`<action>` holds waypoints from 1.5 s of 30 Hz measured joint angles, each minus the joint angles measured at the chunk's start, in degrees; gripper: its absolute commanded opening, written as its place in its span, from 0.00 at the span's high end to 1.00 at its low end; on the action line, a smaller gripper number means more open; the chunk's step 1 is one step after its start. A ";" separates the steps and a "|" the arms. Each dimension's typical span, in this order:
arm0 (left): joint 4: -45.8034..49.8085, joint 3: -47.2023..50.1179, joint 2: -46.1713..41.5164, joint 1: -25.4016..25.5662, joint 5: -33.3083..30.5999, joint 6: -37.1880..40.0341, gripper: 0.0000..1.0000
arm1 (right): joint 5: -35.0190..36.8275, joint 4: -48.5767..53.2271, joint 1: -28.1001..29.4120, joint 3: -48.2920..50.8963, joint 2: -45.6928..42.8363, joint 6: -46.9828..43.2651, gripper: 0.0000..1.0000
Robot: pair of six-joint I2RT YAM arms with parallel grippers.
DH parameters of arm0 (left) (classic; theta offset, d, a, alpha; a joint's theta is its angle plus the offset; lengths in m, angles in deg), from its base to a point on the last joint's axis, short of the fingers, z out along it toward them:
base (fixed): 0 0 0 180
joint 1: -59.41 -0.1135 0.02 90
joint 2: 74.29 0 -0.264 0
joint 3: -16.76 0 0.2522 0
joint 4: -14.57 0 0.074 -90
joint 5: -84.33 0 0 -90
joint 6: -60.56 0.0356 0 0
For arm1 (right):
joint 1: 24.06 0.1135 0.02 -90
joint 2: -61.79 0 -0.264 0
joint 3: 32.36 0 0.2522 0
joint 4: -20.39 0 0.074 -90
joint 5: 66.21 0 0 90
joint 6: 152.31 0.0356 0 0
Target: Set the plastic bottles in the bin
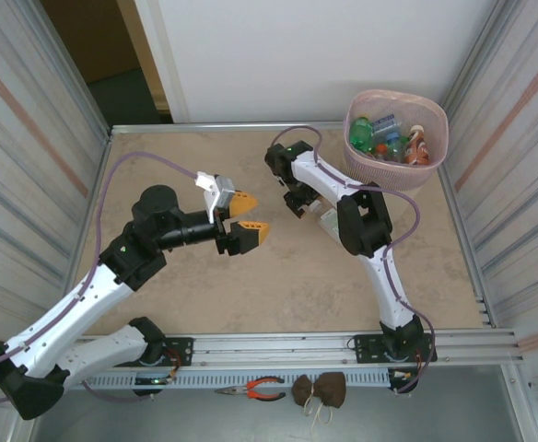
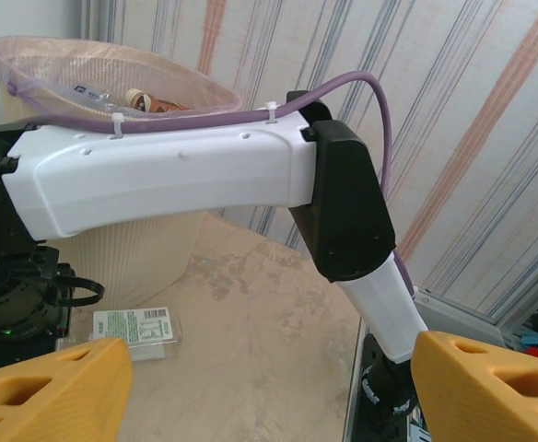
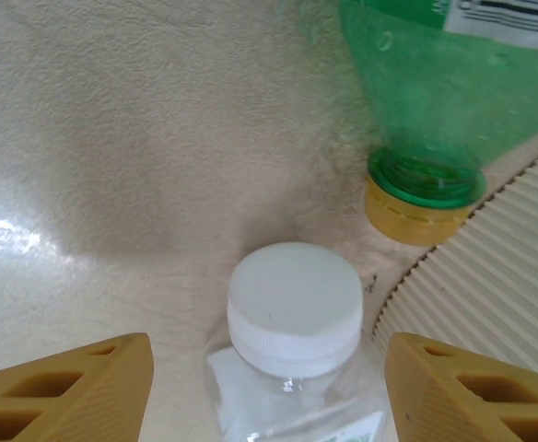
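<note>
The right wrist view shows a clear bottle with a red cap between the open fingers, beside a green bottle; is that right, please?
Not quite: in the right wrist view the clear bottle has a white cap, not red. The rest holds, green bottle included.

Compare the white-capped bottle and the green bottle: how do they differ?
The white-capped bottle is clear plastic; the green bottle is tinted green. Its cap is white; the green bottle's is yellow. The white-capped bottle lies between the open fingers of the right gripper; the green bottle lies outside them, by the bin. Both lie capped on the table.
</note>
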 measured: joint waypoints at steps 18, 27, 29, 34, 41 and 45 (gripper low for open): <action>0.17 0.00 -0.59 -0.09 -0.02 -0.02 0.20 | -3.32 -0.07 -1.51 -0.02 3.34 0.00 0.48; 0.15 0.00 -0.57 -0.09 0.02 -0.63 0.21 | -4.07 -0.24 -1.44 0.28 3.28 -0.02 0.53; 0.15 0.00 -0.57 -0.09 0.02 -0.70 0.21 | -4.13 -0.26 -1.44 0.28 3.19 -0.02 0.54; 0.15 0.00 -0.57 -0.09 0.02 -0.85 0.21 | -5.92 -0.50 -1.46 1.18 2.16 0.00 0.55; 0.13 -0.02 -0.20 -0.09 0.02 -0.85 0.21 | -13.62 -1.79 -1.53 1.53 -4.81 0.52 0.54; 0.09 -0.02 0.50 -0.09 0.02 -0.85 0.21 | -20.28 -3.58 -1.95 1.57 -11.34 0.92 0.54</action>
